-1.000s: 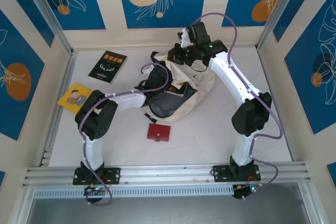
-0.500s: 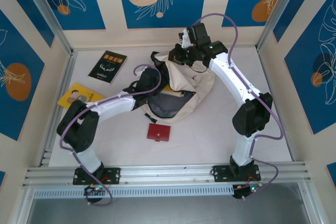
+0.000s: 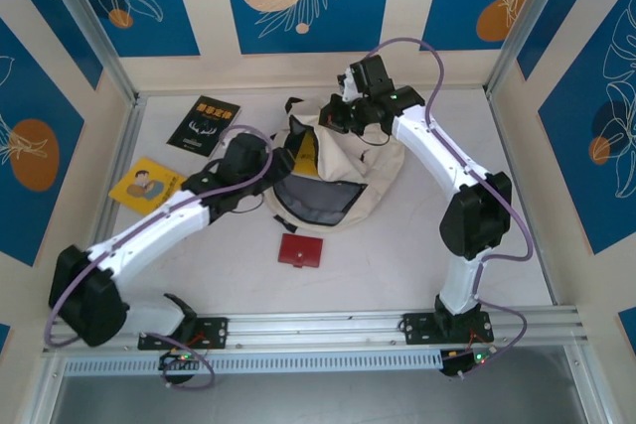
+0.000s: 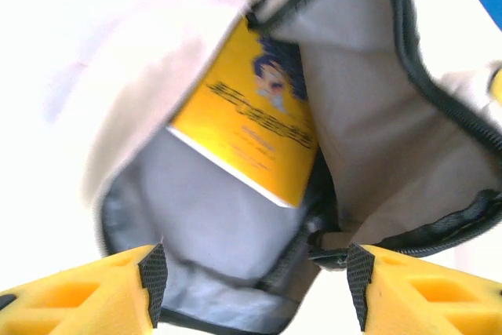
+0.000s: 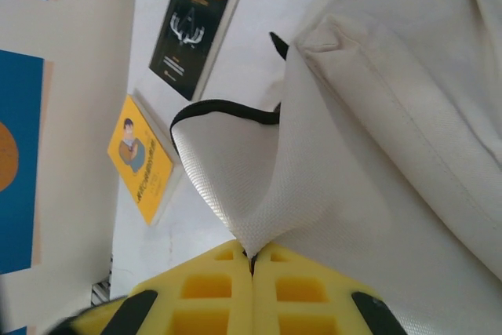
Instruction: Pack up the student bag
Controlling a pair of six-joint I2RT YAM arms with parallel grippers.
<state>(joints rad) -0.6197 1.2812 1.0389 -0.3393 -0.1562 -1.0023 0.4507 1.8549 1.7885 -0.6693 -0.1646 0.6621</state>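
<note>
The student bag (image 3: pixel 373 171) lies mid-table, cream with black zipper trim, its mouth gaping toward the near side. A yellow book (image 3: pixel 307 151) stands tilted inside it, plain in the left wrist view as the yellow book (image 4: pixel 252 127) against the grey lining (image 4: pixel 212 217). My left gripper (image 3: pixel 281 162) hovers at the mouth's left edge, open and holding nothing; its fingertips (image 4: pixel 153 280) are apart from the book. My right gripper (image 3: pixel 339 112) is shut on the bag's top fabric (image 5: pixel 259 194), holding it up at the far side.
A black book (image 3: pixel 204 124) lies at the back left, and another yellow book (image 3: pixel 147 184) lies nearer the left wall. A red wallet (image 3: pixel 300 250) sits in front of the bag. Both books lie left of the bag: the black book (image 5: pixel 200 17), the yellow one (image 5: pixel 141 158).
My left gripper has opened and drawn back out of the bag toward the left, leaving the yellow book inside. The left arm's elbow has swung down and left. The right gripper keeps its pinch.
</note>
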